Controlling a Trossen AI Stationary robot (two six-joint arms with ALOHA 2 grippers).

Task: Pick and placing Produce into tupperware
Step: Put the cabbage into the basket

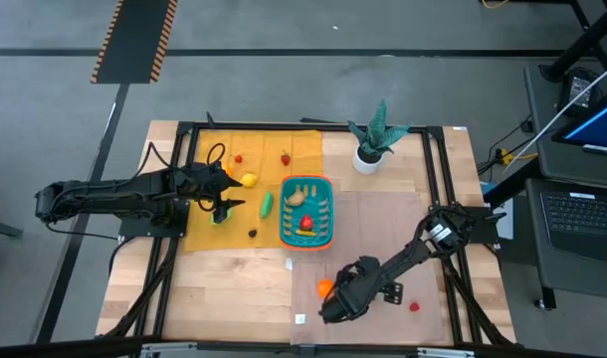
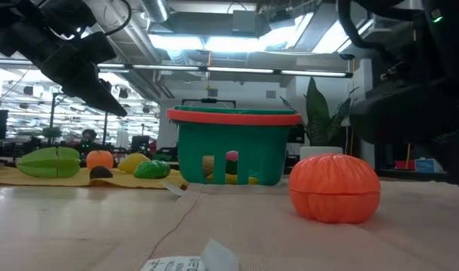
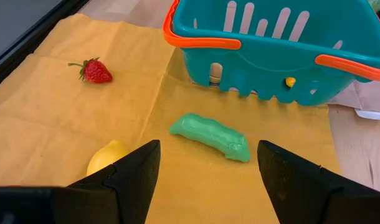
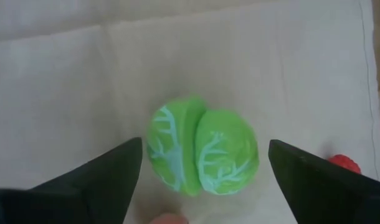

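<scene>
- Dark right gripper (image 4: 199,171) hangs low over the pale mat near the front of the bench (image 1: 234,298). Its two fingers are wide apart with nothing in them.
- One green cabbage (image 4: 202,152) lies on the mat right between those fingers.
- One orange pumpkin (image 1: 324,287) sits just beside this gripper, and one small red piece (image 1: 415,306) lies a bit farther off.
- Left gripper (image 3: 209,171) hovers over the yellow cloth (image 1: 209,144). Its two fingers are apart too and hold nothing.
- One green pod (image 3: 210,135) lies on the cloth ahead of it, and one yellow lemon (image 3: 107,155) is close to one finger.
- One strawberry (image 3: 94,71) lies farther away on the cloth.
- One teal basket (image 1: 326,184) with an orange rim stands in the middle of the bench. Inside are a tan piece, a red piece and a yellow piece.
- One potted plant (image 1: 371,137) stands behind the basket.
</scene>
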